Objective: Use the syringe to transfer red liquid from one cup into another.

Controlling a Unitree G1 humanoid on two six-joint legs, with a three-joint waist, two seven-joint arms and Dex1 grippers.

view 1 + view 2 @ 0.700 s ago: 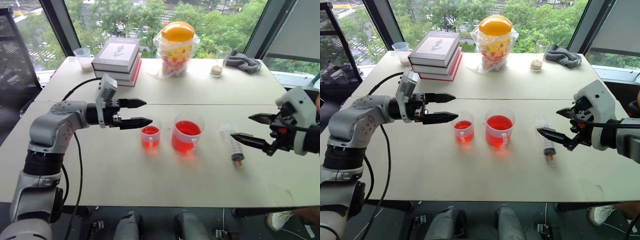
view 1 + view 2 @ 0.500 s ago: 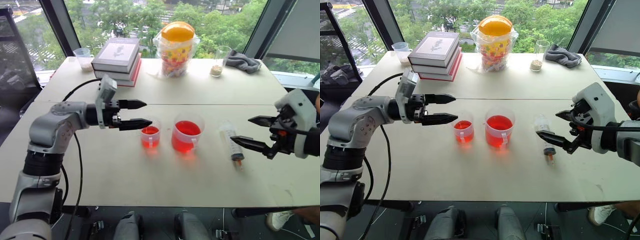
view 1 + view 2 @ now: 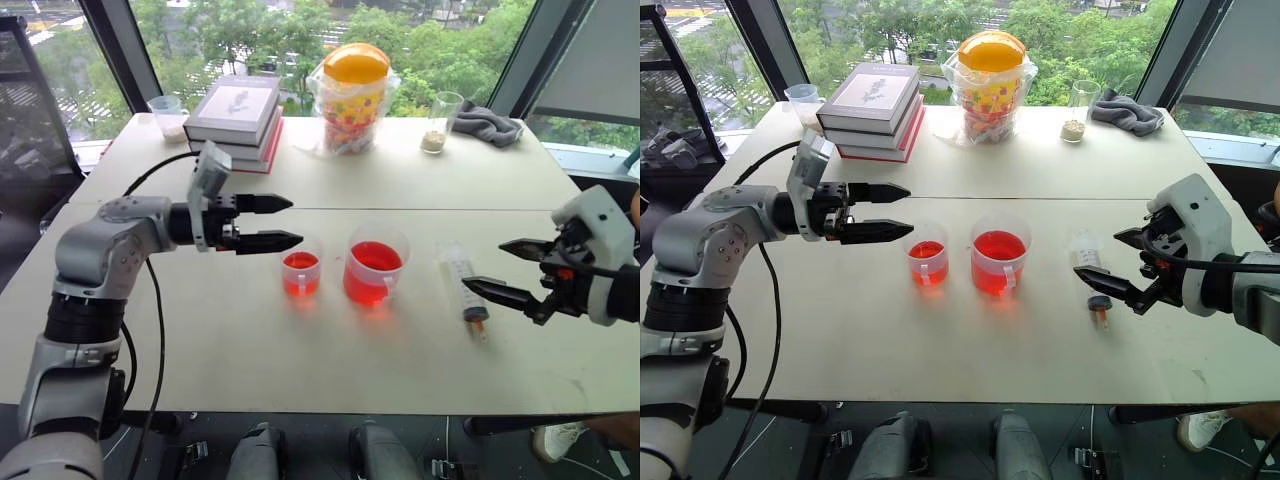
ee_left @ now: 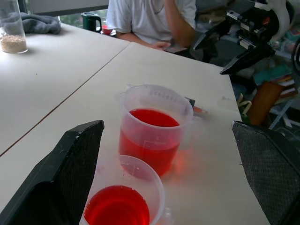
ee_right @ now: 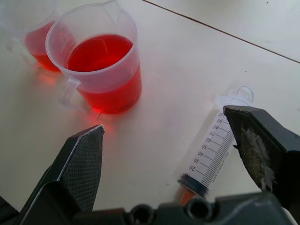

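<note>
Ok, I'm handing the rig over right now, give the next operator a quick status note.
Left gripper: open, empty, hovering beside the smaller cup.
Right gripper: open, empty, just beside the syringe, not gripping it.
Syringe lies flat on the table, to the robot's right of the larger handled cup. Both cups hold red liquid.
Done: nothing visible.
Left: grasp syringe, draw, transfer.

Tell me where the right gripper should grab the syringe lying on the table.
Probably mid-barrel, from above: the syringe lies flat on the table, free on both sides, to the right of the larger cup. The right gripper, open beside it, could straddle the barrel.
</note>
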